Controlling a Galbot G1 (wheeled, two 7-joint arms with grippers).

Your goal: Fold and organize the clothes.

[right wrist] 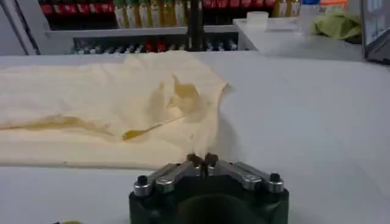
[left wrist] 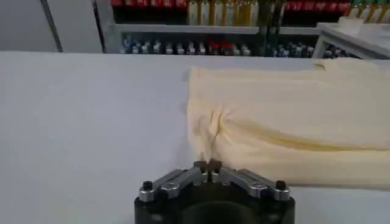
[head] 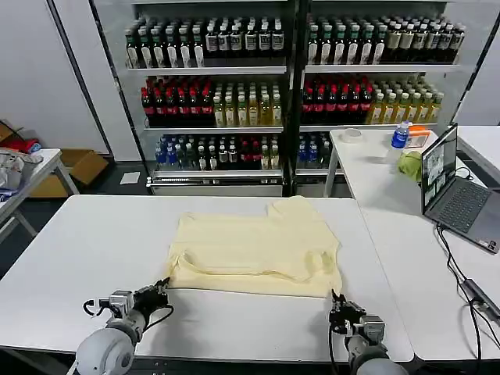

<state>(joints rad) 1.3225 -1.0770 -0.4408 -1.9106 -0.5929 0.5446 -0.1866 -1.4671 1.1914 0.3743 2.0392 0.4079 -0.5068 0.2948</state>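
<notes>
The clothes are one pale yellow T-shirt (head: pixel 258 250) lying flat and partly folded in the middle of the white table (head: pixel 94 250). My left gripper (head: pixel 162 287) sits at the shirt's near left corner, with its jaws shut. In the left wrist view a pucker in the shirt (left wrist: pixel 292 109) runs straight into the closed left gripper (left wrist: pixel 208 164). My right gripper (head: pixel 336 301) is at the near right corner, also shut. In the right wrist view a crease in the shirt (right wrist: pixel 91 103) leads down to the right gripper (right wrist: pixel 202 159).
A second white table at the right holds an open laptop (head: pixel 457 191), a yellow-green cloth lump (head: pixel 409 164) and a blue bottle (head: pixel 400 135). A cable (head: pixel 461 273) trails along it. Shelves of drink bottles (head: pixel 289 78) stand behind. Bare tabletop lies left of the shirt.
</notes>
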